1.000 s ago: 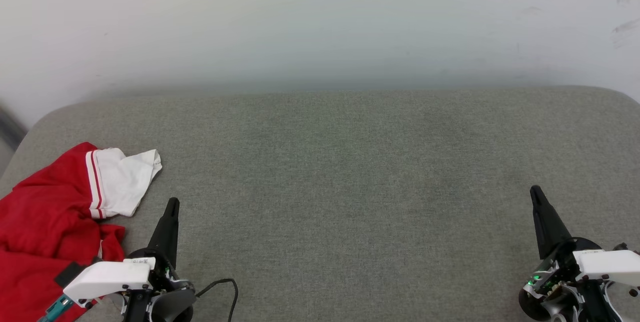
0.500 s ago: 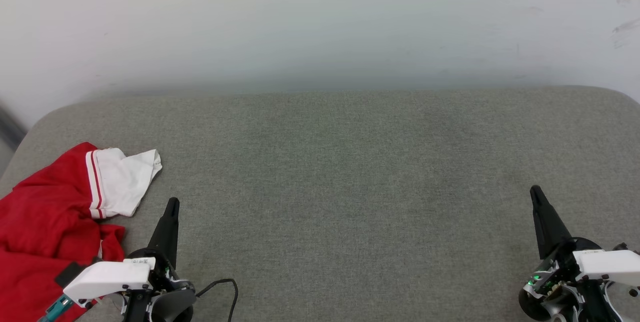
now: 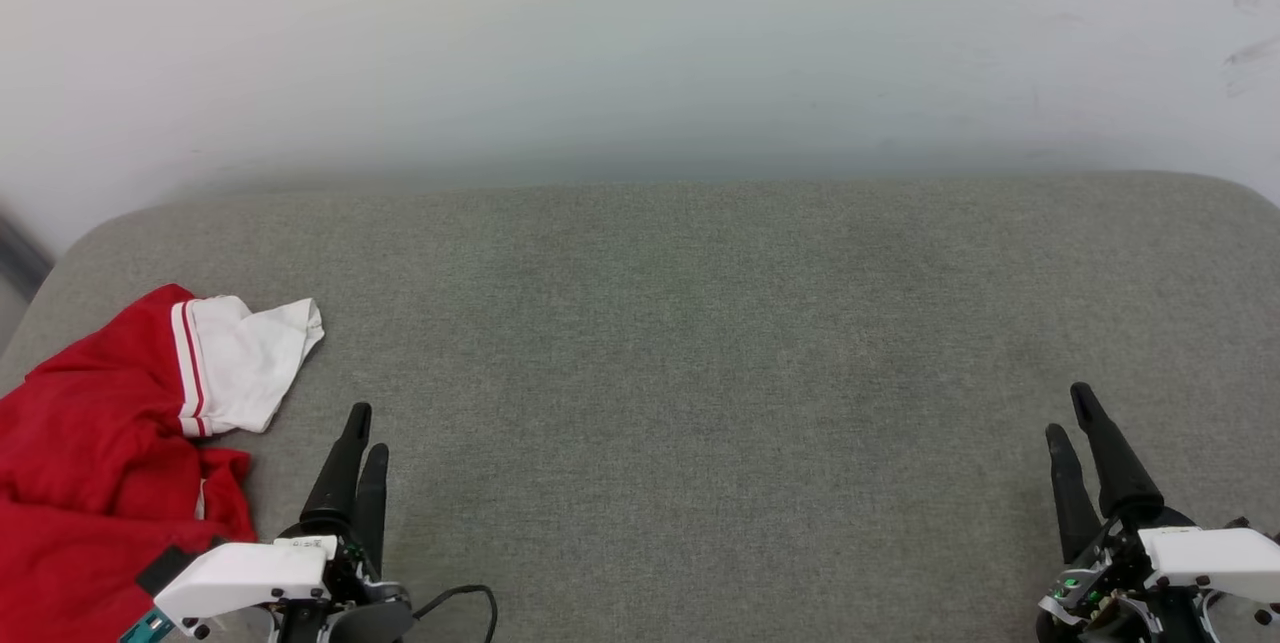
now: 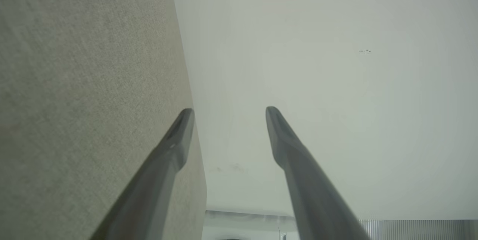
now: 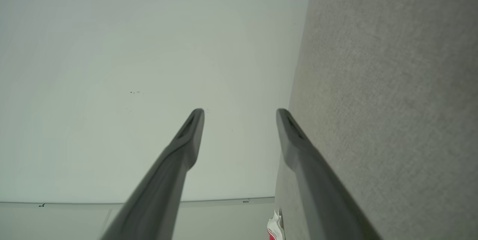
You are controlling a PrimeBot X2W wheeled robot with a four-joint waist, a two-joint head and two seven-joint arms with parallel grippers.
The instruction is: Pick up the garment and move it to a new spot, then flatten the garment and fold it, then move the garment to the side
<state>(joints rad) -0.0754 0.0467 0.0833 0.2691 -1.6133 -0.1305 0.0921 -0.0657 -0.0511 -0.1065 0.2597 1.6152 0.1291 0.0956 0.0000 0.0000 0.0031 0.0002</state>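
Hovering left claw (image 3: 367, 431): long dark jaws spread apart with nothing between them, low over the grey woven-fabric cushion (image 3: 700, 323).
Right claw (image 3: 1068, 411): also spread and empty, well apart from the left claw across bare cushion.
Garment: the bright red soft-fabric T-shirt (image 3: 100, 443) lies crumpled just to the left of the left claw, its white short sleeve (image 3: 245, 363) a little ahead of that claw's tips and far from the right claw.
Step in hand: probably the first pick-up, as nothing is gripped yet.
Risk, thin pinch: closing on one loose layer, or on the sleeve alone, would likely lift the shirt lopsided and bunch it further.
Risk, edge: the shirt runs out of the head view near the cushion's corner. Whether it overhangs cannot be told, but a sideways drag could tip it off.
Risk, cable: the thin black cable (image 3: 470, 595) looping behind the left claw's base could snag fabric as the arm swings.
Risk, crowding: the right claw must cross the whole cushion to help, so the arms could clash beside the shirt.
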